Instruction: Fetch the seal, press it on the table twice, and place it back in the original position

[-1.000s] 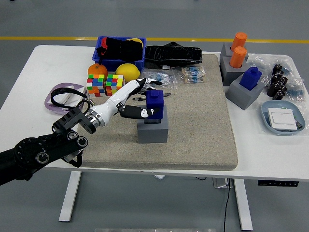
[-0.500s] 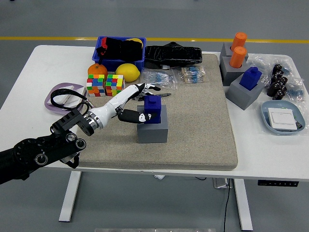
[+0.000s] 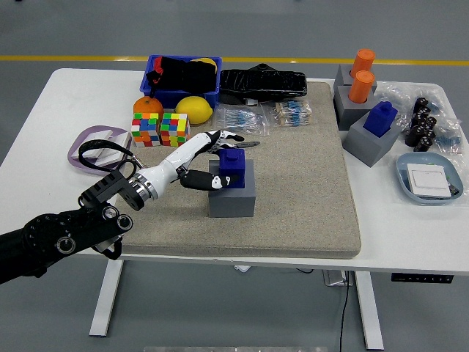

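Observation:
The blue seal (image 3: 234, 168) stands upright in its grey block holder (image 3: 232, 196) on the beige mat (image 3: 308, 198). My left hand (image 3: 220, 158) is just left of the seal. Its fingers (image 3: 222, 137) are spread past the seal's far left corner and its thumb (image 3: 205, 181) lies by the seal's near face. The hand holds the seal. My right arm is out of view.
Two colour cubes (image 3: 160, 129), an orange (image 3: 147, 105), a lemon (image 3: 194, 108) and a blue bin (image 3: 182, 79) sit behind my hand. A purple dish (image 3: 95, 147) lies at the left. A second blue seal (image 3: 381, 118), orange cylinders (image 3: 361, 76) and a blue dish (image 3: 429, 178) are at the right.
The seal has come down from a raised hold into the grey block. My left hand has come down with the seal.

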Motion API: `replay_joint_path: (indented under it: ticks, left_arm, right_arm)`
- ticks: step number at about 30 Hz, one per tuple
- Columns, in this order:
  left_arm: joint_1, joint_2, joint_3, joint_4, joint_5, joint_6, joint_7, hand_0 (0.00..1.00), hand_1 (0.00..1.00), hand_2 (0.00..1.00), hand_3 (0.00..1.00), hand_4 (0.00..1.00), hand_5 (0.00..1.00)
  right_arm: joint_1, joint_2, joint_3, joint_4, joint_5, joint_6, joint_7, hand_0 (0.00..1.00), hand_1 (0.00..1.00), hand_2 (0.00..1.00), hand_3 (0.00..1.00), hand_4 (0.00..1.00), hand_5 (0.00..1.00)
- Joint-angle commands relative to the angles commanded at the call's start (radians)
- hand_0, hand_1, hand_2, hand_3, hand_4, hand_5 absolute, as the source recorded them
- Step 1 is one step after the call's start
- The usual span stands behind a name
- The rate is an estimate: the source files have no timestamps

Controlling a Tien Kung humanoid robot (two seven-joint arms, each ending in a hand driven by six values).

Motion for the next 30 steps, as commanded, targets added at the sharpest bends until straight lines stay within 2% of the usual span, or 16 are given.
replay_joint_path:
  ticks: [3,4,9,10,15,16,21,22,30]
  left_arm:
    - [0.001,0.000,-0.001,0.000,-0.003,0.000,-0.001,0.661,0.591,0.563,0.809,0.701,0.002]
    - [0.002,0.000,-0.002,0.001,-0.003,0.001,-0.001,0.675,0.657,0.621,0.818,0.727,0.002]
    - [-0.001,0.000,-0.005,0.003,-0.003,0.001,0.000,0.675,0.657,0.621,0.818,0.727,0.002]
    - [-0.001,0.000,-0.006,0.003,-0.004,-0.001,0.000,0.698,0.713,0.690,0.833,0.786,0.002]
    - [-0.001,0.001,-0.008,0.004,-0.003,-0.014,0.005,0.698,0.713,0.690,0.833,0.786,0.002]
    - [-0.001,0.001,-0.008,0.005,-0.002,-0.016,0.007,0.763,0.787,0.762,0.873,0.930,0.002]
    - [-0.001,0.002,-0.010,0.005,0.001,-0.026,0.014,0.763,0.787,0.762,0.873,0.930,0.002]
    - [-0.001,0.002,-0.010,0.005,0.002,-0.026,0.014,0.766,0.801,0.772,0.879,0.973,0.002]
    - [0.000,0.003,-0.018,0.002,0.002,-0.035,0.018,0.782,0.814,0.778,0.885,0.998,0.002]
  right_arm:
    - [0.000,0.000,0.000,0.000,-0.001,0.000,0.000,0.783,0.683,0.658,0.621,0.799,0.446]
    - [0.000,0.000,0.001,0.000,-0.001,0.000,0.000,0.784,0.684,0.659,0.622,0.800,0.446]
    - [0.002,0.000,0.002,0.000,-0.002,0.000,0.000,0.784,0.684,0.659,0.622,0.800,0.446]
    - [0.002,0.000,0.003,0.000,-0.002,0.000,0.000,0.784,0.683,0.659,0.622,0.800,0.448]
    - [0.003,-0.001,0.006,0.000,-0.003,0.000,0.001,0.784,0.683,0.659,0.622,0.800,0.448]
    - [0.003,-0.001,0.005,0.000,-0.003,0.000,0.001,0.784,0.683,0.659,0.622,0.800,0.448]
    - [0.003,0.000,0.006,0.000,-0.004,0.001,0.001,0.784,0.683,0.659,0.622,0.800,0.448]
    - [0.003,0.000,0.006,0.000,-0.004,0.001,0.001,0.783,0.682,0.659,0.623,0.800,0.449]
    - [0.002,0.000,0.006,0.000,-0.004,0.001,0.001,0.784,0.683,0.659,0.623,0.800,0.449]
